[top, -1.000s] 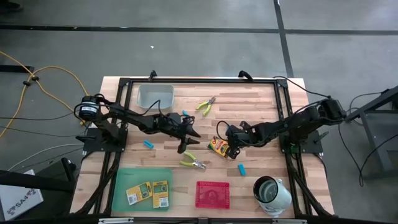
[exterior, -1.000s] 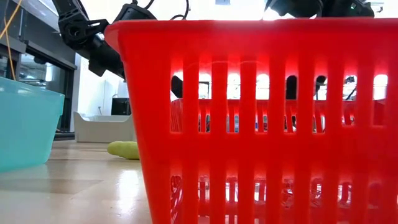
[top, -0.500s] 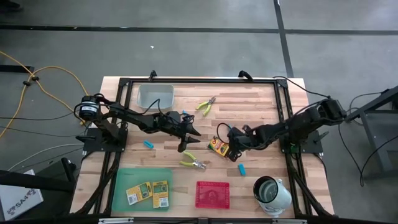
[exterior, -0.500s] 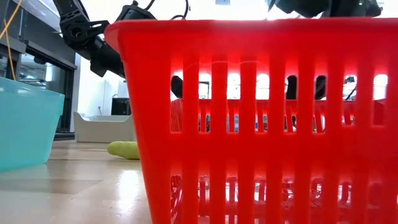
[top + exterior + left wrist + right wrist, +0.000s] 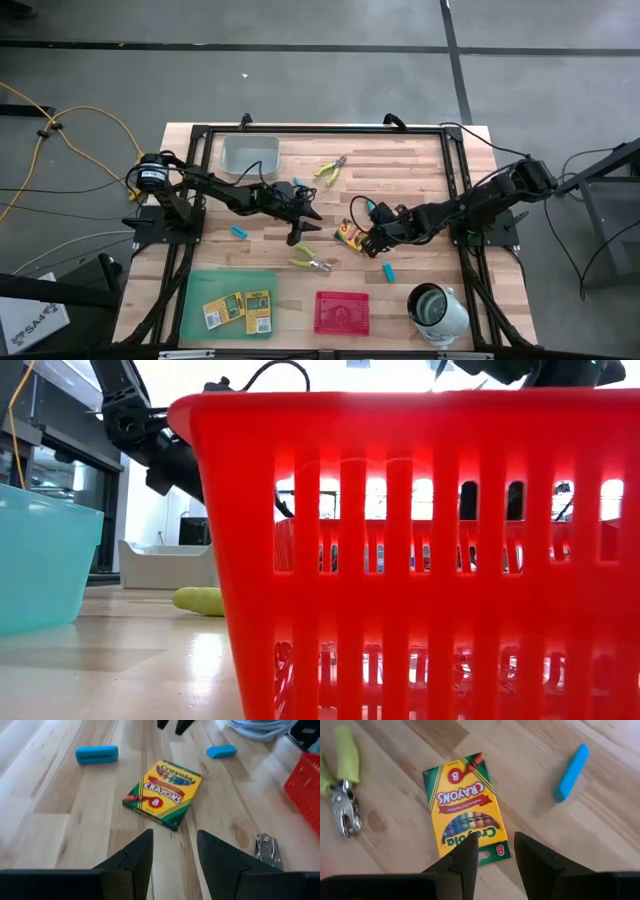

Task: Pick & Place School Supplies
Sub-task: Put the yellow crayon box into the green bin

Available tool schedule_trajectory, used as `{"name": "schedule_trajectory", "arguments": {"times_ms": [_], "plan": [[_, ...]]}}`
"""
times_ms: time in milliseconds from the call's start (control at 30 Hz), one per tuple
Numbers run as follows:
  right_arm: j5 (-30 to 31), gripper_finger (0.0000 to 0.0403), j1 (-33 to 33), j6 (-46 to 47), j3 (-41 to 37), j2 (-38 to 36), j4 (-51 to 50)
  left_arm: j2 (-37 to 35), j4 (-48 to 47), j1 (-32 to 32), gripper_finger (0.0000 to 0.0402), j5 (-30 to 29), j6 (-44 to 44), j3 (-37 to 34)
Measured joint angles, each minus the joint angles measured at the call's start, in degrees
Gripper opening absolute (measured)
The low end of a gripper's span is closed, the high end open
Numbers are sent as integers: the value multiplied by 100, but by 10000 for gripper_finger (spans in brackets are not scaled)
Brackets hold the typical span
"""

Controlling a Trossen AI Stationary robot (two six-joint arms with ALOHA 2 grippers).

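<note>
Green tray [image 5: 196,305]: you already have two crayon boxes [image 5: 238,310] in it, the near-left corner; count these as done
Red basket [image 5: 341,312]: just right of the green tray, I can't see anything sorted into it
Near pliers [image 5: 311,262]: loose, just beyond the green tray
Loose crayon box [image 5: 350,235]: beyond the red basket, flat on the wood; your right gripper [image 5: 371,238] is at its edge, jaws parted, gripping nothing
Left gripper [image 5: 303,222]: beyond the near pliers, released, empty
Still left: blue pieces [image 5: 239,232], far pliers [image 5: 331,171]

Crayon box [image 5: 350,235] lies between both arms, mid-table [image 5: 400,170].
</note>
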Motion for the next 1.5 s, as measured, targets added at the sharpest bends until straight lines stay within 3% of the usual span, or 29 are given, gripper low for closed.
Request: {"name": "schedule_trajectory", "arguments": {"times_ms": [400, 867, 1233, 1500], "plan": [[-883, 118, 212, 1942, 0, 0, 52, 37, 186, -123, 148, 0, 286, 0], [414, 118, 1039, 4460, -10, 0, 144, 37, 202, -367, 148, -13, 799, 0], [619, 118, 1143, 5236, -1330, 2, 2172, 37, 321, -394, 148, -8, 1070, -7], [365, 118, 1032, 5413, -1635, 2, 2644, 37, 526, -394, 148, -9, 1198, -7]]}}
